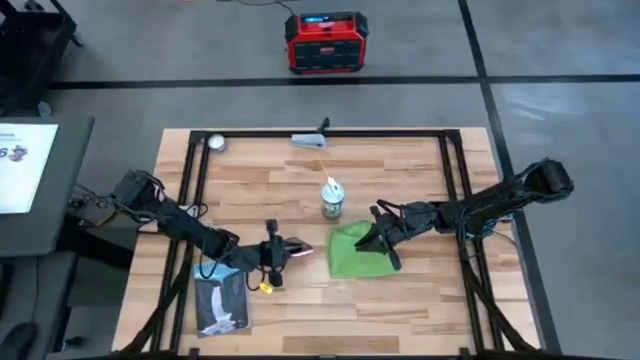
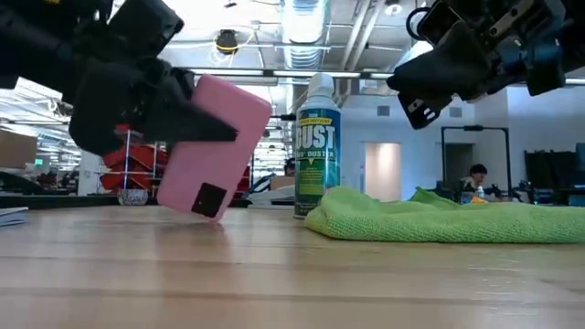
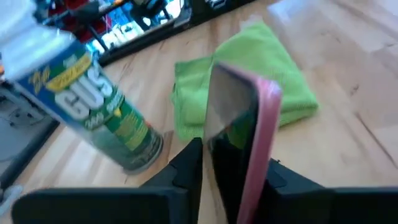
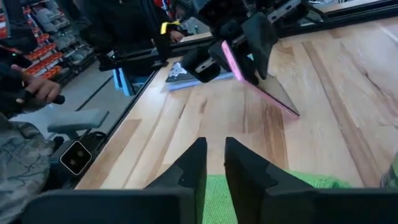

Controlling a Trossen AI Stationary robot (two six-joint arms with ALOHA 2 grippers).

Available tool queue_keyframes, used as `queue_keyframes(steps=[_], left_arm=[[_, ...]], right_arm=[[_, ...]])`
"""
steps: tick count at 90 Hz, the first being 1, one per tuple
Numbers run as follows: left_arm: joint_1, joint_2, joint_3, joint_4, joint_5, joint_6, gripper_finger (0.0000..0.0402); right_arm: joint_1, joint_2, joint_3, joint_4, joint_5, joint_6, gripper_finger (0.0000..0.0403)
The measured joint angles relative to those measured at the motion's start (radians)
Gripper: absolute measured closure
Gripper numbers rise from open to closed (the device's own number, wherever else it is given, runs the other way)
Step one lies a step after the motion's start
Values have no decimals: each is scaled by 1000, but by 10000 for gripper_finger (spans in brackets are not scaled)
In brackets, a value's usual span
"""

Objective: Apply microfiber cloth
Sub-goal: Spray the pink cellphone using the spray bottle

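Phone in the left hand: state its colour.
Pink phone, held in the left hand; clearest in the low view.

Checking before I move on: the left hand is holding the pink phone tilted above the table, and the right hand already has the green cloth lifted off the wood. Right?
Not quite. The left hand does hold the pink phone tilted, but the microfiber cloth lies flat on the table; the low view shows the right hand above it.

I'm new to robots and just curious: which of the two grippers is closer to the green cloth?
The right gripper: it hangs just above the green cloth's edge, fingers nearly shut. The left gripper is off to the cloth's side, holding a pink phone tilted on the table.
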Motion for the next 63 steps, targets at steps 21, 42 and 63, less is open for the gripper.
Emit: queue_keyframes(steps=[21, 42, 63], left_arm=[[0, -5, 10, 1, -2, 32, 307], [-3, -21, 10, 4, -2, 57, 299], [-5, -104, 10, -37, -4, 60, 302]], right_arm=[[2, 0, 0, -2, 2, 18, 336], [8, 0, 0, 2, 2, 23, 336], [8, 0, 0, 6, 2, 24, 336]])
